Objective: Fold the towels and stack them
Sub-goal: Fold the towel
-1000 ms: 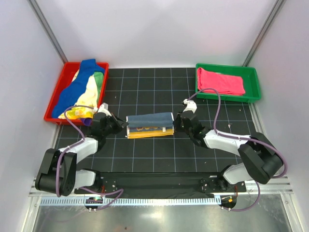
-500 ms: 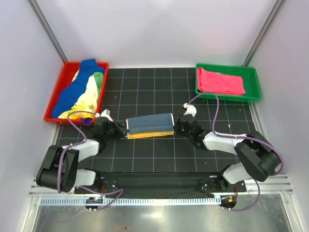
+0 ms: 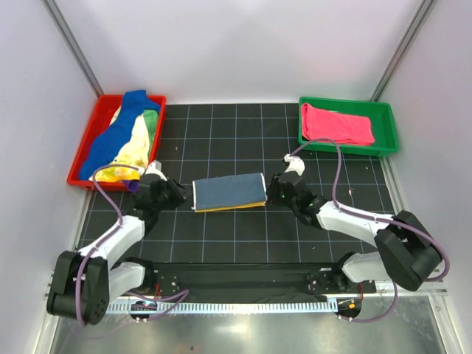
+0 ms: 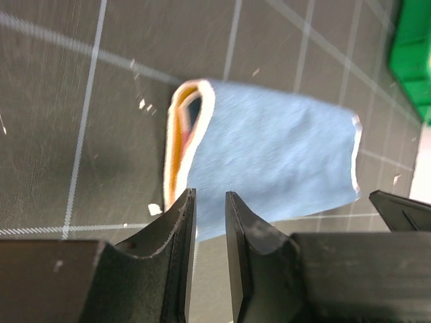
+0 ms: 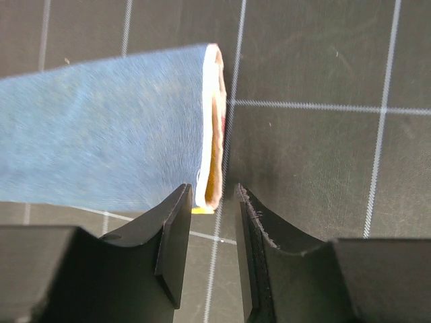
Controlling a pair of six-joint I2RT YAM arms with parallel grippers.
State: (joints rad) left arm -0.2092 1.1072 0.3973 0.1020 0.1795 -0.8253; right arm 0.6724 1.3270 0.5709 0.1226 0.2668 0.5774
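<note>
A folded towel (image 3: 228,192), blue on top with an orange-yellow layer beneath, lies flat on the black grid mat between the two arms. My left gripper (image 3: 180,193) sits at its left end. In the left wrist view the left gripper (image 4: 210,202) is open by a narrow gap, with the towel (image 4: 276,161) just beyond the tips. My right gripper (image 3: 272,190) sits at the towel's right end. The right wrist view shows the right gripper (image 5: 214,198) open, with the towel's (image 5: 101,128) layered edge just ahead of the gap. Neither holds anything.
A red tray (image 3: 80,161) at the back left holds a loose pile of towels (image 3: 127,133) in blue, green and yellow. A green tray (image 3: 386,131) at the back right holds a pink-red towel (image 3: 335,124). White walls enclose the mat.
Both grippers have opened and let go of the towel's ends. The blue half now lies flat over the orange-yellow layer that showed a second ago.
</note>
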